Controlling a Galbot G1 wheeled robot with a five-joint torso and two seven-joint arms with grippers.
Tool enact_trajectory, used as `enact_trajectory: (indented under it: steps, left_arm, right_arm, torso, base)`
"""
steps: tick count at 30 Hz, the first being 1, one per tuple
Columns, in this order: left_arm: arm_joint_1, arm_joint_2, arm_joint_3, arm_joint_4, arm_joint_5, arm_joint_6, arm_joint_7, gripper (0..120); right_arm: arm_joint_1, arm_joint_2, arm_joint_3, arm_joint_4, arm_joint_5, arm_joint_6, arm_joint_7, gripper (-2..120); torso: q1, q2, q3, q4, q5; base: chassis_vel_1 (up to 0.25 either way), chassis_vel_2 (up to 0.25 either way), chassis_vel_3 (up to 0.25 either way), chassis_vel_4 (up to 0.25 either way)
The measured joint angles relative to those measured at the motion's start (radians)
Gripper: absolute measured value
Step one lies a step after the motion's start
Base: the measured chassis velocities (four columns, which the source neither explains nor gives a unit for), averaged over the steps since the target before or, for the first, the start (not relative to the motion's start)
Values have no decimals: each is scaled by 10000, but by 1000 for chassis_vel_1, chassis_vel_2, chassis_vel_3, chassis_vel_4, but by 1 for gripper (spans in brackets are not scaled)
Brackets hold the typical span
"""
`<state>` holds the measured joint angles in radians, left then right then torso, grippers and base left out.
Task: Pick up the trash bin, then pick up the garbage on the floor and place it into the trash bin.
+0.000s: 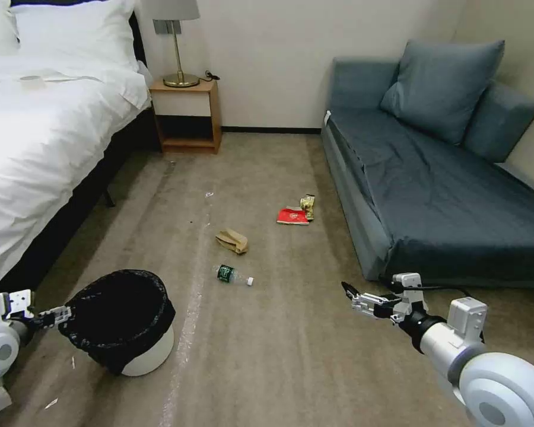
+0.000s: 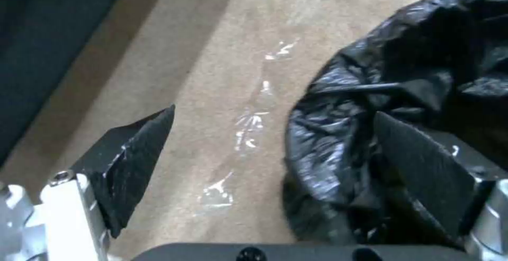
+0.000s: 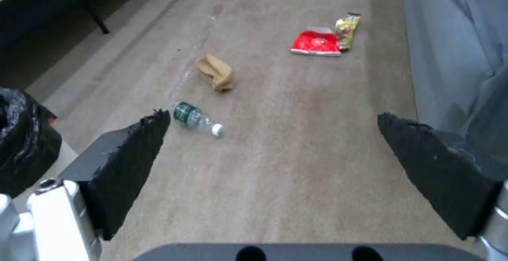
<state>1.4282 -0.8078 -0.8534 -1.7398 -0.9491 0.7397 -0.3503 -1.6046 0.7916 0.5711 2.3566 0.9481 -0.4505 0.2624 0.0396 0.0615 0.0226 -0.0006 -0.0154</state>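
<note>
The trash bin point(image 1: 151, 356), white with a black bag point(image 2: 402, 74) folded over its rim, stands on the carpet at the lower left. My left gripper point(image 1: 64, 314) is open at the bin's left rim; in the left wrist view one finger point(image 2: 423, 173) lies over the bag and the other point(image 2: 132, 161) over bare carpet. The garbage lies ahead: a clear bottle point(image 1: 232, 275) with a green label, a brown paper bag point(image 1: 232, 240), a red packet point(image 1: 292, 217) and a gold wrapper point(image 1: 307, 206). My right gripper point(image 1: 351, 295) hovers open and holds nothing, to the right of the bottle point(image 3: 196, 118).
A white bed point(image 1: 41, 130) runs along the left, and a wooden nightstand point(image 1: 187, 115) with a lamp stands at the back. A blue-grey sofa point(image 1: 433, 178) lines the right side. A shiny strip point(image 1: 187, 332) crosses the carpet beside the bin, and small scraps point(image 1: 52, 403) lie near it.
</note>
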Motion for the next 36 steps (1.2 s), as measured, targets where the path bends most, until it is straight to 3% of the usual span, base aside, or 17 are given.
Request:
enact_trajectory:
  steps: [14, 17, 23, 28, 36]
  left_arm:
    - [-739, -6, 761, 680, 351, -27, 335, 100]
    - [-1345, -308, 1301, 1038, 513, -33, 374, 100]
    - [-2000, -766, 2016, 1443, 770, -37, 414, 100]
    - [-2221, -892, 2209, 1719, 1042, -66, 500, 100]
    - [-2247, -815, 2106, 2155, 1386, -170, 934, 100]
  right_arm:
    - [573, 419, -573, -376, -50, 17, -11, 100]
    - [636, 455, -668, -395, -46, 43, -34, 100]
    - [739, 453, -670, -499, -21, 119, -99, 100]
    - [1007, 455, -765, -651, 58, 142, -99, 100]
    - [1398, 593, -1197, -912, 74, 168, -71, 100]
  torso:
    - [-2, 0, 0, 5, 1]
    - [-2, 0, 0, 3, 1]
    - [-2, 0, 0, 0, 0]
    - [-2, 0, -2, 6, 13]
    - [-1, 0, -1, 2, 1]
  base:
    - [0, 0, 0, 0]
    - [0, 0, 0, 0]
    - [0, 0, 0, 0]
    - [0, 0, 0, 0]
    - [0, 0, 0, 0]
